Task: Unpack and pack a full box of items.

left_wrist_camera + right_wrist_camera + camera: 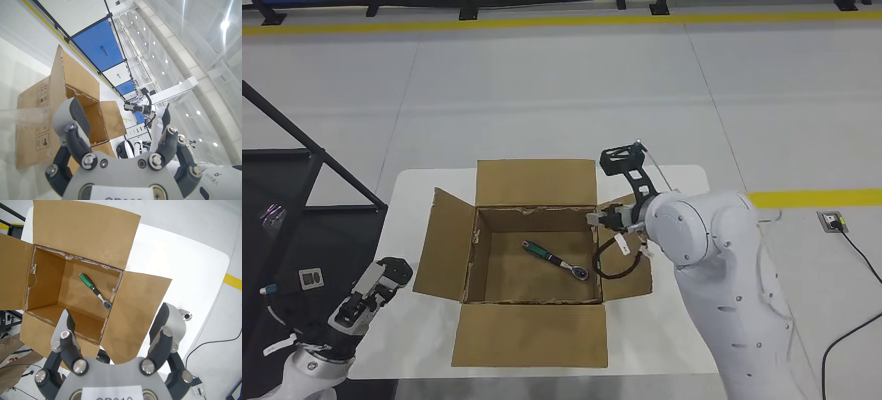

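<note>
The floor (542, 90) is pale grey, with a long yellow line (542, 20) far back and a short yellow strip (812, 197) at one side. A white counter (432, 185) stands on it. Blue and white panels (98, 45) line the wall. Small round lights (166, 61) shine in the high ceiling.

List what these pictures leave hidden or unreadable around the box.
- Left wrist view: the box's inside floor, hidden by its own walls.
- Right wrist view: part of that floor, covered by the right gripper's finger and a flap.
- Right wrist view: a small silver disc on the table, too small to identify.
- Top view: the ratchet's head, too small for detail.
</note>
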{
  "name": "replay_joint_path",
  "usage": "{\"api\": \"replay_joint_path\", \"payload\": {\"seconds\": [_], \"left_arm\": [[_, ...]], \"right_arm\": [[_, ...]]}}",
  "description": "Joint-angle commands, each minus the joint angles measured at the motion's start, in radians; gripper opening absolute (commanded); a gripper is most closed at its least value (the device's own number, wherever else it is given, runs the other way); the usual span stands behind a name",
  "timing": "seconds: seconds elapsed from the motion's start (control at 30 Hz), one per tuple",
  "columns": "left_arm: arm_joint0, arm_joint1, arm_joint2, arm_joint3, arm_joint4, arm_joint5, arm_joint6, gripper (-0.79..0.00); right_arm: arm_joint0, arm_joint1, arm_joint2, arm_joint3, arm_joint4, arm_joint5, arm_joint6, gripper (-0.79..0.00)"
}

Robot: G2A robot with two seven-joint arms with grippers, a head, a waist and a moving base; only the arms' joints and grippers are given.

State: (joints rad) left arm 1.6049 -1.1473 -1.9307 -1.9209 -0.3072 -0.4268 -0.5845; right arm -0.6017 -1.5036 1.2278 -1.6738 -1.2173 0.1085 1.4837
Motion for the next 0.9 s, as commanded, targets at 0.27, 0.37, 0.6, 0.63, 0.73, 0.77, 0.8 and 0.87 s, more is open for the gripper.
{"api": "replay_joint_path", "payload": {"seconds": [0.27,0.37,0.6,0.63,0.73,0.77,0.8,0.87], "left_arm": [[-0.028,-0.001,0.039,-0.029,0.067,0.075,0.077,0.0],[-0.02,-0.003,0.036,-0.028,0.061,0.084,0.109,0.0],[0.0,-0.005,0.008,-0.018,0.032,0.083,0.151,0.0],[0.003,-0.005,0.004,-0.018,0.028,0.081,0.15,0.0],[0.01,-0.006,-0.003,-0.021,0.021,0.078,0.148,0.0],[0.011,-0.006,-0.004,-0.021,0.018,0.078,0.148,0.0],[0.011,-0.006,-0.003,-0.024,0.018,0.077,0.147,0.0],[0.013,-0.006,0.004,-0.03,0.017,0.079,0.14,0.0]], "right_arm": [[0.143,-0.037,-0.331,0.174,-0.095,-0.309,-0.089,0.0],[0.233,-0.068,-0.399,0.34,0.002,-0.364,-0.124,0.0],[0.372,-0.153,-0.522,0.774,0.189,-0.456,-0.282,0.0],[0.385,-0.165,-0.539,0.83,0.201,-0.476,-0.304,0.0],[0.412,-0.203,-0.585,0.985,0.224,-0.48,-0.355,0.0],[0.411,-0.217,-0.6,1.017,0.235,-0.486,-0.379,0.0],[0.413,-0.229,-0.612,1.055,0.244,-0.501,-0.404,0.0],[0.418,-0.254,-0.634,1.131,0.248,-0.486,-0.43,0.0]]}}
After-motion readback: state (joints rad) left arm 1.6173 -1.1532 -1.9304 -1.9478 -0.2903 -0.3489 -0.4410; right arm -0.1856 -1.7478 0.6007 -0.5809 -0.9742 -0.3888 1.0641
